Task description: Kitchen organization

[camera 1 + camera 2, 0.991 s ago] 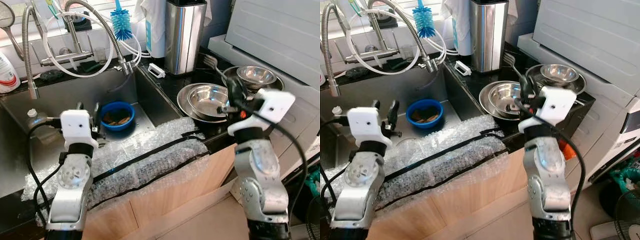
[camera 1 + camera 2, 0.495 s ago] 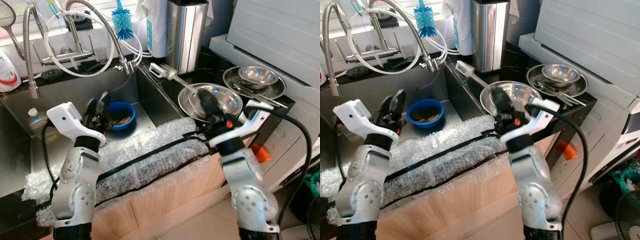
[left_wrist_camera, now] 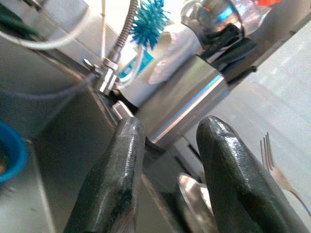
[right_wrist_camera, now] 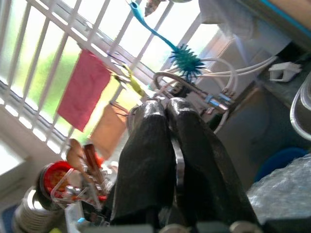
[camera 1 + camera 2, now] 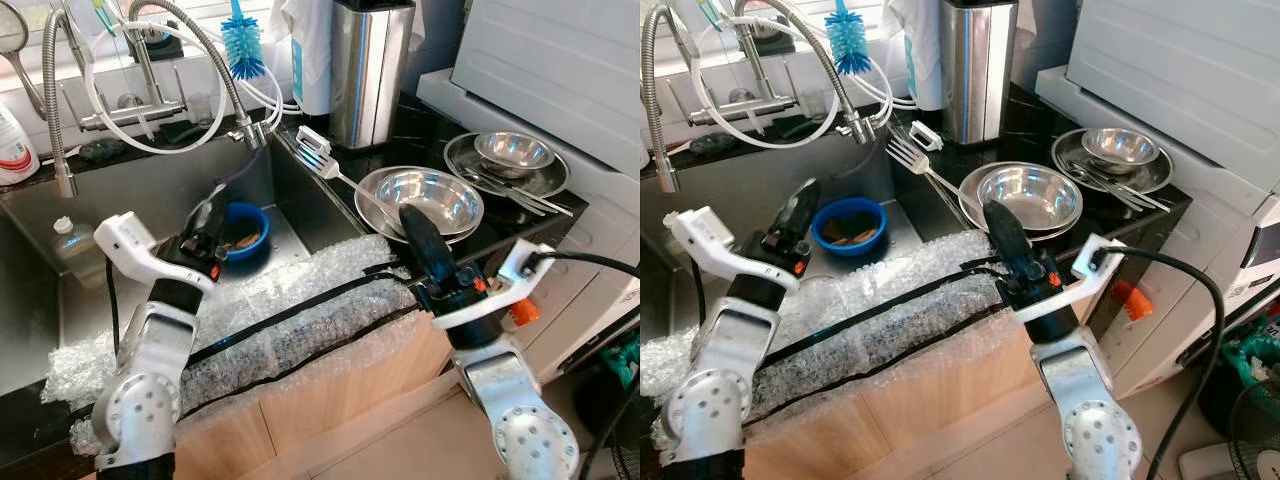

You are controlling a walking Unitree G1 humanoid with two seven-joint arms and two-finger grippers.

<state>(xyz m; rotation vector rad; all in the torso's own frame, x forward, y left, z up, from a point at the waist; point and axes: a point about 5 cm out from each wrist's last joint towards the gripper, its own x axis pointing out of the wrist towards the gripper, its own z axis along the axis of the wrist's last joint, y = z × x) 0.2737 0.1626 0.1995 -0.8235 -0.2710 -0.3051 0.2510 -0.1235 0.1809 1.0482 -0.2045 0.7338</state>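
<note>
My right gripper (image 5: 412, 216) is shut on the handle of a steel fork (image 5: 330, 170). The fork points up and left over the counter, its tines beside the sink's corner. Just behind the gripper sit stacked steel bowls (image 5: 440, 195). A plate (image 5: 462, 150) at the far right carries a small bowl (image 5: 513, 150) and loose cutlery (image 5: 515, 190). My left gripper (image 5: 214, 203) is open and hangs over the sink (image 5: 140, 200), next to a blue bowl (image 5: 243, 217) with brown scraps. In the right wrist view the fingers (image 4: 150, 160) press together on a metal strip.
Bubble wrap (image 5: 290, 315) with black straps covers the sink's front edge. A steel canister (image 5: 367, 70) stands at the back of the counter. A spring faucet (image 5: 200, 45), white hoses and a blue brush (image 5: 243, 48) hang over the sink. A small bottle (image 5: 70, 245) lies in the left basin.
My right gripper came away from the far-right plate, leftward and toward me, carrying the fork. My left gripper tilted forward over the sink toward the blue bowl.
</note>
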